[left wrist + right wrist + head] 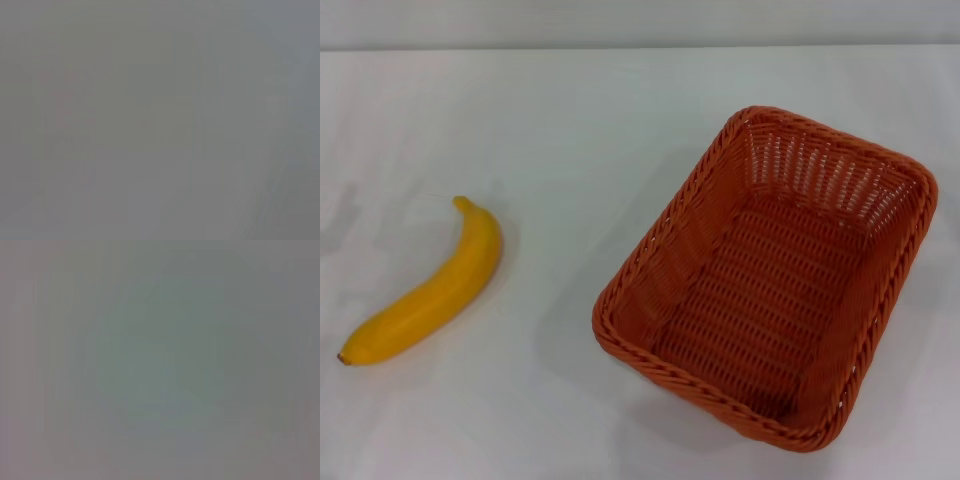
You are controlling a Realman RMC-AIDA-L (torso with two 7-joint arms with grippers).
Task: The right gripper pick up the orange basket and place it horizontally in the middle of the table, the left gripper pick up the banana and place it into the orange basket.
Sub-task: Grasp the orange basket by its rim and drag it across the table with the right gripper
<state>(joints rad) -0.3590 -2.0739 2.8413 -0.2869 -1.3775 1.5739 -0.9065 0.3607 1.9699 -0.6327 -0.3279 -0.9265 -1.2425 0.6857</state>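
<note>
On your left, at about nine o'clock in the head view, you have the banana [430, 290] lying flat on the white table [570, 130]. It is a single yellow-orange fruit, curved, with its short stem pointing toward roughly one o'clock and its small dark tip down at about seven o'clock. Nothing touches it, and bare tabletop surrounds it on every side.

Moving toward the right, you cross an open stretch of table before you reach the orange basket [660, 235], which sits well apart from the banana. The basket stands upright on its base at about four o'clock from the centre of the view, with its open mouth up. It is turned at an angle: one short end faces seven o'clock, toward the near edge, and the other faces one o'clock. You can see the braided rim all the way round, the sloping lattice walls and the woven floor, and nothing lies inside it.

Neither the left gripper nor the right gripper shows in the head view, so you cannot tell from it how their fingers stand. Both wrist views give you only a flat grey field with no recognisable shape.
</note>
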